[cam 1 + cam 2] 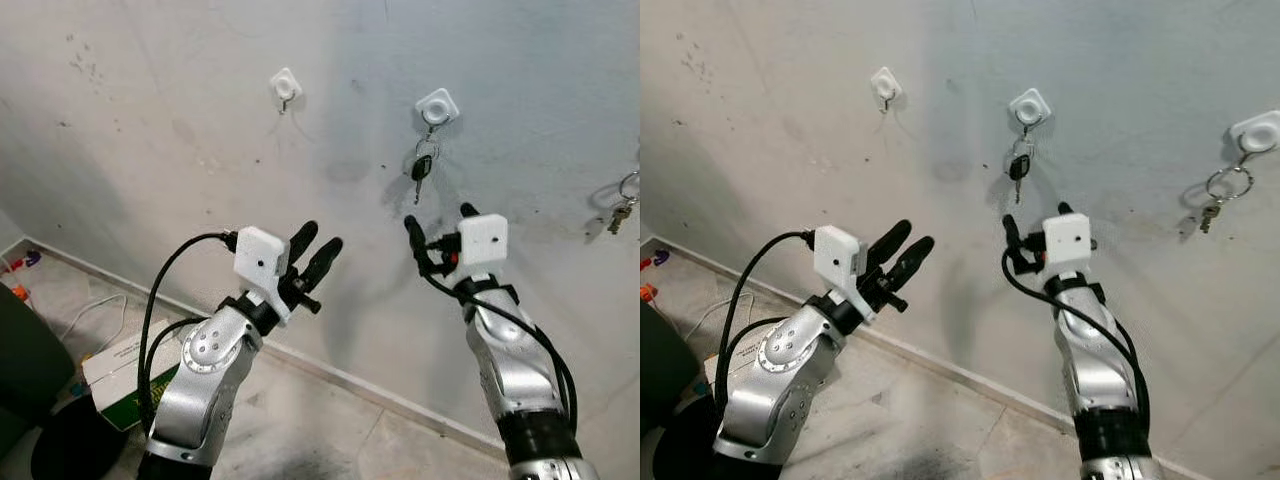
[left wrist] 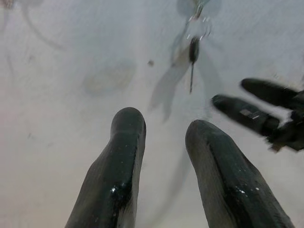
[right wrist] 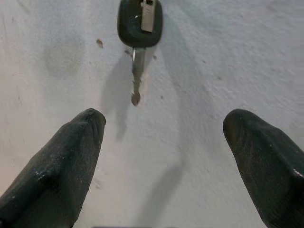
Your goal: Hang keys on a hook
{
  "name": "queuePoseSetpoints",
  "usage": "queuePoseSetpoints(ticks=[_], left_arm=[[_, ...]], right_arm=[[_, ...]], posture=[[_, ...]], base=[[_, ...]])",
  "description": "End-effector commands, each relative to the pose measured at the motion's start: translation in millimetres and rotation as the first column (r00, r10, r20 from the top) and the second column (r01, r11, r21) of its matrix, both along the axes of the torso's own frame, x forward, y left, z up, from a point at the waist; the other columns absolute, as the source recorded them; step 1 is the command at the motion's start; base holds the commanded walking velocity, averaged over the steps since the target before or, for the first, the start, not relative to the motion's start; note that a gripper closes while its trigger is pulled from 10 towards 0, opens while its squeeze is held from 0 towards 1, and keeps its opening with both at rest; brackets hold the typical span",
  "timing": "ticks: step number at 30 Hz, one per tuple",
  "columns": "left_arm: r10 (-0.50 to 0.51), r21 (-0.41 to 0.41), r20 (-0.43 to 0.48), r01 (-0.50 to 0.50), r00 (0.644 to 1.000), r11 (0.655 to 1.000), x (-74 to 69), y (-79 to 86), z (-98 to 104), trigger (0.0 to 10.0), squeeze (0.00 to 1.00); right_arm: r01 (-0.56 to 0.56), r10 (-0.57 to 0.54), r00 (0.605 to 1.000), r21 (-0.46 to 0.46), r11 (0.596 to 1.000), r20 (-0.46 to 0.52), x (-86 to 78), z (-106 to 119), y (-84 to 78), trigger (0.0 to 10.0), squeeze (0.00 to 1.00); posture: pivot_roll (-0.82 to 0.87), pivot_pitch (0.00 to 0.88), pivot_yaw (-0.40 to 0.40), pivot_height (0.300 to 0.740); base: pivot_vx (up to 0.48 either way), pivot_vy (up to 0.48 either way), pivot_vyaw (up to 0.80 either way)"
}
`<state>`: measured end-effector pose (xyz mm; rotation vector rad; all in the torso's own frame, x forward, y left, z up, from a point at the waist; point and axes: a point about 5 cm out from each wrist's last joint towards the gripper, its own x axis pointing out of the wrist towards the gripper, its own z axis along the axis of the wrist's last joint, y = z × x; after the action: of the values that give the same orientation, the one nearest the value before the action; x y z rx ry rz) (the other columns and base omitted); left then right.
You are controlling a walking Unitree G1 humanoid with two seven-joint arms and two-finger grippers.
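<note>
A black-headed key [image 1: 421, 168] hangs by its ring from the middle white hook [image 1: 437, 107] on the wall. My right gripper [image 1: 439, 218] is raised just below it, open wide and holding nothing. In the right wrist view the key [image 3: 139, 21] dangles beyond my right gripper [image 3: 164, 128], clear of both fingers. My left gripper [image 1: 320, 237] is raised to the left, its fingers a little apart and empty. It points at the wall between the bare left hook [image 1: 285, 87] and the key. A third hook [image 1: 1255, 132] on the right carries a key ring [image 1: 1220, 195].
The wall meets the tiled floor at a baseboard [image 1: 330, 368]. A white and green box [image 1: 125, 375] lies on the floor at lower left, with white cables [image 1: 95, 310] and a dark object [image 1: 25, 370] beside it.
</note>
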<state>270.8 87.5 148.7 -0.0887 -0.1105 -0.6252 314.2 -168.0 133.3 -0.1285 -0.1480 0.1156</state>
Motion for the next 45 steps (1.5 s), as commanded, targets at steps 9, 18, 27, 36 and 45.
queuePoseSetpoints(ticks=[9,18,27,36,45], left_arm=[[0.131,0.081,-0.091,-0.124,0.987,0.989,-14.3,19.2,-27.5,10.0,0.0],[0.167,0.104,-0.151,-0.152,0.974,0.983,-27.9,30.9,-38.5,10.0,0.0],[0.222,0.068,-0.211,-0.212,0.952,0.975,-21.7,34.7,-37.5,10.0,0.0],[0.205,0.045,-0.238,-0.2,0.949,0.979,-20.8,29.9,-36.7,10.0,0.0],[0.179,0.034,-0.243,-0.176,0.953,0.984,-19.2,25.3,-34.6,10.0,0.0]], right_arm=[[0.02,-0.012,0.997,0.103,0.995,-0.076,-31.6,-6.6,3.0,10.0,1.0],[-0.031,0.062,0.982,0.171,0.985,-0.178,-54.6,-8.8,9.6,10.0,0.0],[-0.037,0.079,0.971,0.183,0.982,-0.227,-55.6,-6.9,12.7,10.0,0.0],[-0.05,0.095,0.966,0.188,0.981,-0.239,-53.1,-5.6,14.8,10.0,0.0],[-0.062,0.11,0.966,0.203,0.977,-0.235,-50.6,-4.2,16.6,10.0,0.0]], posture=[[-0.05,0.0,0.094,0.74],[-0.06,0.0,0.087,0.74],[-0.06,0.0,0.079,0.74],[-0.06,0.0,0.073,0.74],[-0.06,0.0,0.072,0.74]], base=[[0.0,0.0,0.0],[0.0,0.0,-0.06],[0.0,0.0,-0.76],[0.0,0.0,-0.78],[0.0,0.253,-0.24]])
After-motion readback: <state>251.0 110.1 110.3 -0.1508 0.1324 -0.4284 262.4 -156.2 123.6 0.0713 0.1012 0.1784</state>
